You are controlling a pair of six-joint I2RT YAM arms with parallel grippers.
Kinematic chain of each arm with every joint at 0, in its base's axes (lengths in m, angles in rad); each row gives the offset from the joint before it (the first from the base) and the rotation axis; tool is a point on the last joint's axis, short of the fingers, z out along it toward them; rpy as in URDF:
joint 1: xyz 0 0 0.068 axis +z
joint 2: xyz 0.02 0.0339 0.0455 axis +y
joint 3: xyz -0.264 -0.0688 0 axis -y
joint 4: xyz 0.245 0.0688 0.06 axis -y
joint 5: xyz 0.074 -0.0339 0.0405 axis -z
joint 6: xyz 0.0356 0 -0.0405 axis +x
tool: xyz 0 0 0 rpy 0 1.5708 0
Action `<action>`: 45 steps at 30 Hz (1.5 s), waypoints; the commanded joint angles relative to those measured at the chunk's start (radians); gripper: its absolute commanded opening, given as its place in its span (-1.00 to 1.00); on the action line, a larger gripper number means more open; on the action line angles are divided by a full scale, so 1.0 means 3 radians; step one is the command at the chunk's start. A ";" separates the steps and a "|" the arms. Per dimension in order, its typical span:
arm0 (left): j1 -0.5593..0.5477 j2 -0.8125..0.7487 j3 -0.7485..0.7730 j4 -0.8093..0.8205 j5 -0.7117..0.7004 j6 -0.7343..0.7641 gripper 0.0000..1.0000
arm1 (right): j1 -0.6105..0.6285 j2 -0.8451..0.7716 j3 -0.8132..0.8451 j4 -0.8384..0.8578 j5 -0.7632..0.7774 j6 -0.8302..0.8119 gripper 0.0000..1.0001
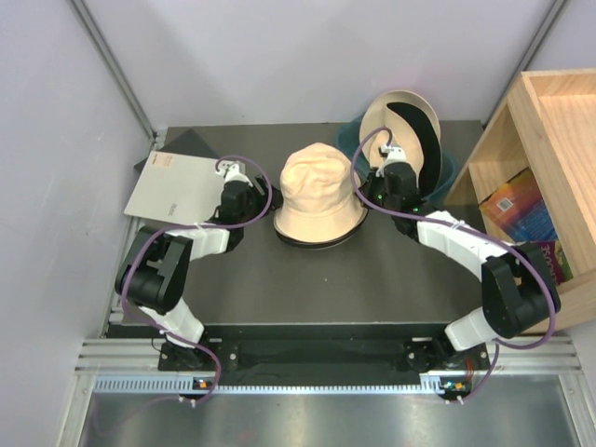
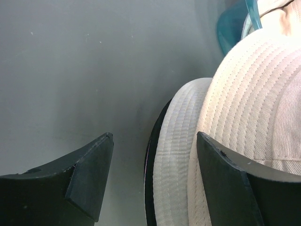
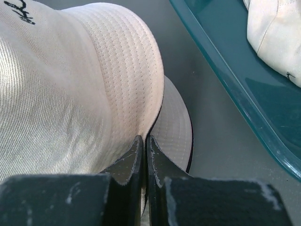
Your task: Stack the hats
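Cream hat (image 1: 317, 191) at ctr of table (image 1: 307, 293), stacked on lower hat (image 2: 171, 155) w/ black-edged brim. L gripper (image 2: 155, 143) just left of stack, fingers apart, empty. R gripper (image 3: 144, 141) on right side, fingers together at upper brim; pinch on fabric unclear. Black-lined hat (image 1: 400, 116) propped in teal tub (image 3: 225, 70), far right.

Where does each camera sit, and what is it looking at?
Top external: above, behind the arms, looking down on the table; both arms show.
Left wrist: on the left arm, facing the beige hat; open left end effector shows.
Right wrist: on the right arm, facing hat and teal tub; shut right end effector shows.
Shared: both wrists see that hat, from opposite sides.
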 commanded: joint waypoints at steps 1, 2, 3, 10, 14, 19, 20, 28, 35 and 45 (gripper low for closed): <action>-0.0065 -0.0097 0.0047 -0.0110 -0.0014 0.0105 0.52 | 0.0051 0.0082 -0.0109 -0.0394 0.0128 -0.0057 -1.00; -0.0065 -0.0107 0.0042 -0.0121 -0.0024 0.0095 0.52 | 0.0061 0.0077 -0.0108 -0.0399 0.0128 -0.0057 -1.00; -0.0065 -0.0112 0.0032 -0.0131 -0.0049 0.0095 0.52 | 0.0056 0.0066 -0.0108 -0.0404 0.0128 -0.0062 -1.00; -0.0030 -0.0265 0.0047 -0.0284 -0.0212 0.0136 0.59 | 0.0224 0.0153 -0.0114 -0.0210 0.0036 -0.0006 -0.67; 0.0057 -0.0510 0.0006 -0.0447 -0.0259 0.0151 0.62 | 0.0378 0.0306 -0.0042 -0.0093 -0.0051 0.0081 -0.67; 0.0185 -0.0929 -0.0116 -0.0698 -0.0397 0.0223 0.67 | 0.0562 0.0383 0.0147 -0.0041 -0.0062 0.0117 -0.63; 0.0200 -0.0991 -0.0137 -0.0744 -0.0463 0.0233 0.68 | 0.0577 0.0388 0.0167 -0.0046 -0.0062 0.0117 -0.59; 0.0395 -0.1706 -0.0076 -0.1439 -0.0714 0.0468 0.81 | 0.0577 0.0082 0.0163 -0.0225 0.0046 0.0030 0.29; 0.0395 -0.1988 -0.0009 -0.1369 -0.0301 0.0535 0.82 | 0.0486 -0.0414 0.0106 -0.0578 0.0332 -0.0093 0.71; 0.0191 -0.1595 -0.0182 -0.1210 0.0037 0.0361 0.81 | -0.0009 -0.0818 0.0331 -0.0926 0.0573 -0.0318 0.88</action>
